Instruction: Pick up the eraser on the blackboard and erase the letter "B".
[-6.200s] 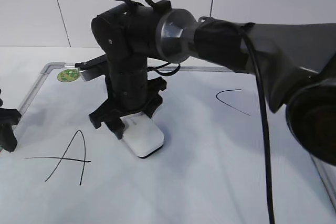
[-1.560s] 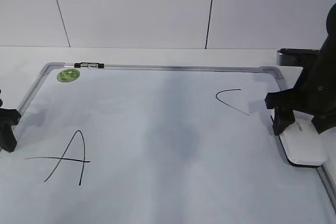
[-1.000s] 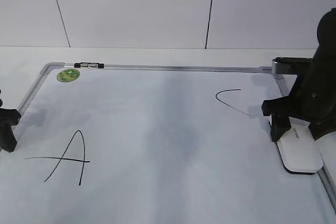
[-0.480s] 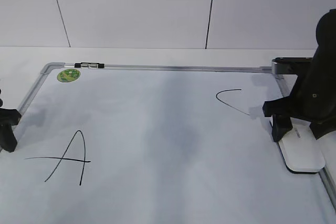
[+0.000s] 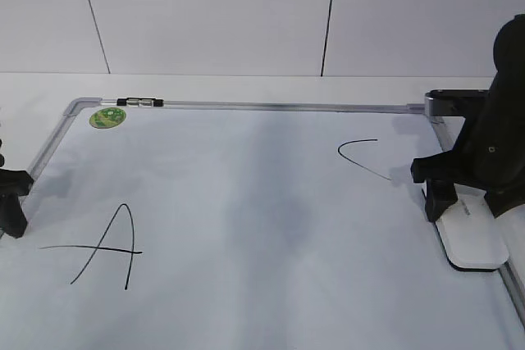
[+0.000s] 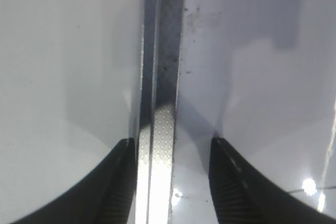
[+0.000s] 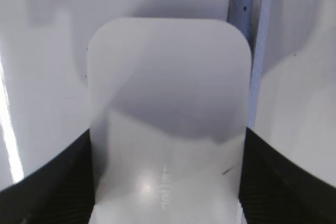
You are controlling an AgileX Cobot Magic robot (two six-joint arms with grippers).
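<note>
The white eraser lies flat at the right edge of the whiteboard, next to its grey frame. My right gripper stands over the eraser, with a finger touching each long side. In the right wrist view the eraser fills the gap between the black fingers of the right gripper. No letter "B" shows; a faint grey smudge marks the board's middle. My left gripper is half open around the board's left frame.
A black "A" is at the lower left and an open "C" at the upper right. A round green sticker and a small marker sit at the top left frame. White tiled wall behind.
My right arm has gone from the board's middle to its right edge with the eraser. The eraser moved to the right at the same height. The left gripper stayed put.
</note>
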